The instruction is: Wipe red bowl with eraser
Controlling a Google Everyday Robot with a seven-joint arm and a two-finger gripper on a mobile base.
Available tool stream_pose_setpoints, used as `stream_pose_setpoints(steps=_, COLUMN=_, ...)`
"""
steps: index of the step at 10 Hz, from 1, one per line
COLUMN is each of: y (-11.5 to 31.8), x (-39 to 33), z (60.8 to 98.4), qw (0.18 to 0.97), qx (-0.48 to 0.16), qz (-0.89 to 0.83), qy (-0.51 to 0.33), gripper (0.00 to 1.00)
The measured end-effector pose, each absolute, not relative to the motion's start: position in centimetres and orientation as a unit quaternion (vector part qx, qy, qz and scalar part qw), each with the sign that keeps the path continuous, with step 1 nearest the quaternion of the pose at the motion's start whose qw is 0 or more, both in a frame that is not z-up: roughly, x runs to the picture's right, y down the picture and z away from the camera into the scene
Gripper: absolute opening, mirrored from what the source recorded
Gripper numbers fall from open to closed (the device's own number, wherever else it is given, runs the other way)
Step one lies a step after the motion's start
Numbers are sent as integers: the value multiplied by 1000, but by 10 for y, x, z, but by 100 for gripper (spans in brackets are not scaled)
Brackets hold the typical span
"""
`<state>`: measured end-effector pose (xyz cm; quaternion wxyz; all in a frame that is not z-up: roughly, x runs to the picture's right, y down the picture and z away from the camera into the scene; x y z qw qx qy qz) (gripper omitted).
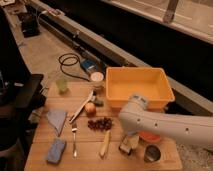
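Note:
The red bowl (150, 136) sits at the front right of the wooden table (85, 162); only a sliver of its orange-red rim shows under my white arm (165, 122). My gripper (128, 143) hangs down just left of the bowl, a hand's width above the table top. A small dark-and-pale block, the eraser (124, 148), is below the gripper's tip; I cannot tell whether it is held. The arm reaches in from the right and hides most of the bowl.
A big yellow tub (137, 87) stands behind the arm. A dark metal cup (151, 154) is at the front right. A banana (105, 144), dark grapes (100, 123), apple (90, 108), fork (74, 140), blue sponge (56, 150) and grey-blue cloth (56, 119) lie to the left.

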<state>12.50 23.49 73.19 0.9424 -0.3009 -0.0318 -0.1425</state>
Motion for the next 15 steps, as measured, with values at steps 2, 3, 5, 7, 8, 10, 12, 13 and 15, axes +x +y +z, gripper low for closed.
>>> stream_pose_setpoints(steps=2, y=245, x=131, z=738, qw=941, qx=-310, qz=-131, qy=-41, gripper=80)
stream_pose_setpoints(steps=3, y=252, x=136, z=741, qw=940, qx=-314, qz=-122, qy=-44, gripper=80)
stream_pose_setpoints(steps=5, y=262, x=139, z=746, qw=938, qx=-322, qz=-114, qy=-53, gripper=80)
stream_pose_setpoints(steps=7, y=272, x=140, z=754, qw=936, qx=-329, qz=-105, qy=-66, gripper=80)
stream_pose_setpoints(steps=8, y=276, x=141, z=757, qw=936, qx=-330, qz=-101, qy=-71, gripper=80)
stream_pose_setpoints(steps=10, y=281, x=139, z=766, qw=936, qx=-329, qz=-98, qy=-82, gripper=80)
stream_pose_setpoints(steps=12, y=281, x=136, z=775, qw=935, qx=-327, qz=-99, qy=-92, gripper=79)
stream_pose_setpoints(steps=13, y=281, x=134, z=778, qw=935, qx=-325, qz=-101, qy=-96, gripper=71)
stream_pose_setpoints(steps=15, y=278, x=132, z=782, qw=936, qx=-322, qz=-104, qy=-101, gripper=52)
